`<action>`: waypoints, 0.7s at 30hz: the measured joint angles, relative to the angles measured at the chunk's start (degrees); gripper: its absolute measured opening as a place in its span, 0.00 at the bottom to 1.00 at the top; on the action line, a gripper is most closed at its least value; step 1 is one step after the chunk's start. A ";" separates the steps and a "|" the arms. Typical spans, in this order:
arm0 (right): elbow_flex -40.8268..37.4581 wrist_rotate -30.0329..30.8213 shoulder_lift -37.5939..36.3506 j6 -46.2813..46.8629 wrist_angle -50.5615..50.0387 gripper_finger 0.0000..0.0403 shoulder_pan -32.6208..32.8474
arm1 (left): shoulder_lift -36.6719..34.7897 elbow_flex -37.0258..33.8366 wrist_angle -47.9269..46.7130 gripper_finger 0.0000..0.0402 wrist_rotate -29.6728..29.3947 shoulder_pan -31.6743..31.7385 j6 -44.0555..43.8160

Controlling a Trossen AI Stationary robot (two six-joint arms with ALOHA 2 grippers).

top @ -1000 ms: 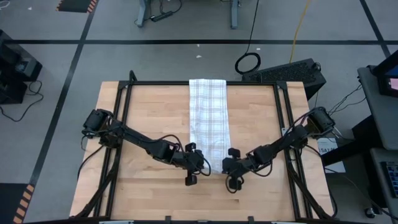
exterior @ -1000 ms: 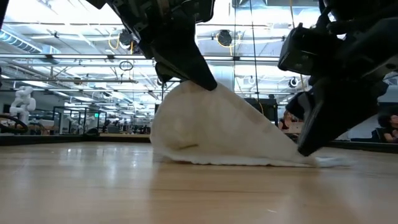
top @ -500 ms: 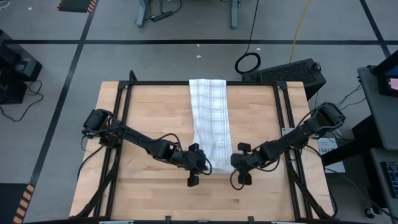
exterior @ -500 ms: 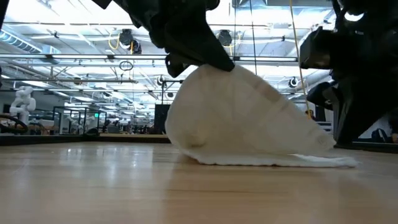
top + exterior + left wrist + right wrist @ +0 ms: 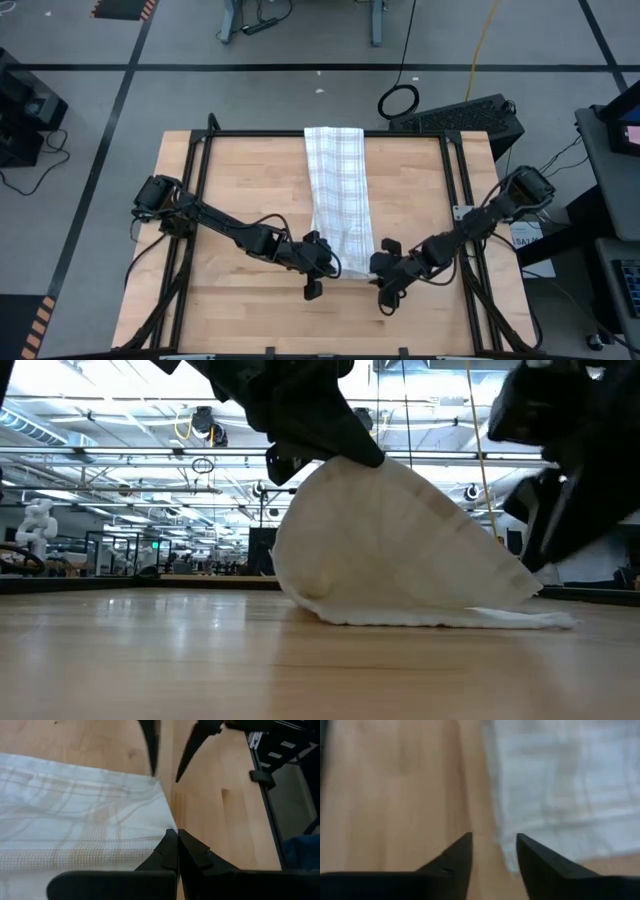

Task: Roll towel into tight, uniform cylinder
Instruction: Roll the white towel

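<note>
The white checked towel (image 5: pixel 337 180) lies as a long strip from the table's far edge toward the middle. Its near end (image 5: pixel 400 550) is raised into a hump at the near left corner, and its lower edge rests on the table. My left gripper (image 5: pixel 328 262) is shut on that corner. My right gripper (image 5: pixel 381 272) is open and empty just right of the towel's near right corner. In the right wrist view its fingers (image 5: pixel 492 847) stand at the towel's corner, with the towel's edge (image 5: pixel 505 835) showing between them. My left gripper pinches the towel's near left corner (image 5: pixel 167 826) between its two shut fingers, coming in from the table's left and slanting down. The corner is lifted clear of the table (image 5: pixel 345 465). The cloth slopes down from it to the near right corner, which lies on the table.
A black metal frame (image 5: pixel 300 133) runs round the wooden table top. Bare wood lies to the left and right of the towel and in front of both grippers. A black keyboard-like case (image 5: pixel 460 115) sits beyond the far right corner.
My left gripper has moved a little toward the table's right edge with the raised corner, so the hump has shifted right and grown fuller. My right gripper has drawn back from the towel's near right corner toward the right and near edges and has come up off the cloth.
</note>
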 joint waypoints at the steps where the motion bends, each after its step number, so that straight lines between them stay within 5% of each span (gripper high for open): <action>1: -0.03 0.79 0.05 0.01 -0.74 0.39 0.23 | 0.00 0.00 0.01 0.01 0.00 0.00 0.00; 8: 0.00 0.03 3.13 -2.59 2.36 0.43 -0.90 | 0.00 0.00 0.07 0.01 -0.02 0.00 0.03; 21: 0.00 1.43 6.49 3.65 4.13 0.03 -1.19 | 0.00 0.00 0.02 0.01 -0.02 0.00 0.02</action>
